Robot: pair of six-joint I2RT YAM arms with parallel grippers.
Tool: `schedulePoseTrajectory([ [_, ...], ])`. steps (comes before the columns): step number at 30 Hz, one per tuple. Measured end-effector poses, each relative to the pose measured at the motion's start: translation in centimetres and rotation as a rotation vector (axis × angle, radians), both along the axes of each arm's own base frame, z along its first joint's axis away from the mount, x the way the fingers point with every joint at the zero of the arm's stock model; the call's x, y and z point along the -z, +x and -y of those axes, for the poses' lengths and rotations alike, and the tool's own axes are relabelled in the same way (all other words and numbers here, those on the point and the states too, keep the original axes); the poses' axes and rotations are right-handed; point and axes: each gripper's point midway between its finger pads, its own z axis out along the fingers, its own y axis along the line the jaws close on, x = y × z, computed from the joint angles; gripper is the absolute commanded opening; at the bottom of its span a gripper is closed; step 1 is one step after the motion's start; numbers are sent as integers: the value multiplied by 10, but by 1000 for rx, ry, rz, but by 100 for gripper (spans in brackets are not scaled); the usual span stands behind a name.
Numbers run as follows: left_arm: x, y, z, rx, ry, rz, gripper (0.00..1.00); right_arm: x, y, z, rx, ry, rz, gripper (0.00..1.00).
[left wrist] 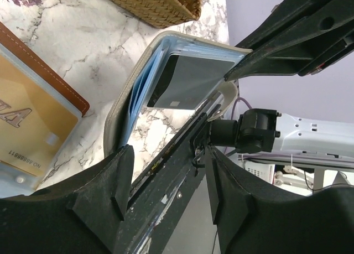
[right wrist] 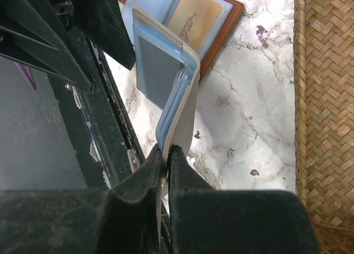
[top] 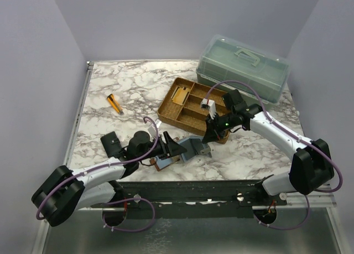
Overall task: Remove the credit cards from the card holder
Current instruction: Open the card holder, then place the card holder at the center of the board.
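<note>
Left gripper [left wrist: 168, 154] stands partly open and empty, fingers aimed at the dark card [left wrist: 188, 82] in a sleeve of the blue-grey folder [left wrist: 138, 82], which the right gripper [right wrist: 165, 160] pinches by its cover edge and holds upright. To my eye the target is that dark card, not the reddish-brown card holder [right wrist: 229, 21] lying open and flat just beside it, a gold card [left wrist: 27, 127] in its clear pocket: close the left fingers on the dark card and draw it out. Farther back, the woven tray [top: 168, 113] has a tan flat piece [top: 180, 94] in one compartment; the green box [top: 243, 66] is closed, contents unclear.
</note>
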Motion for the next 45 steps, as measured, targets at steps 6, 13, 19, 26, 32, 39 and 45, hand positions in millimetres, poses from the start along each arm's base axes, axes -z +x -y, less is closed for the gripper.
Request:
schedulePoseTrajectory([
  [6, 6, -1, 1, 4, 13, -15, 61, -1, -1, -1, -5, 8, -5, 0],
  [13, 13, -1, 0, 6, 42, -20, 64, -1, -1, -1, -4, 10, -6, 0],
  [19, 20, 1, 0, 12, 76, -23, 65, -1, 0, 0, -1, 12, -7, 0],
  [26, 19, 2, 1, 20, 90, -9, 57, -2, -1, -1, -4, 17, -11, 0],
  [32, 16, 2, 3, 28, 85, 2, 34, 0, 0, 0, -1, 17, -19, 0],
  [39, 13, 3, 5, 29, 73, 11, 29, -1, -1, -1, -4, 25, -24, 0],
  [45, 7, 6, 7, 32, 49, 44, 20, -4, -2, -2, -7, 45, -39, 0],
])
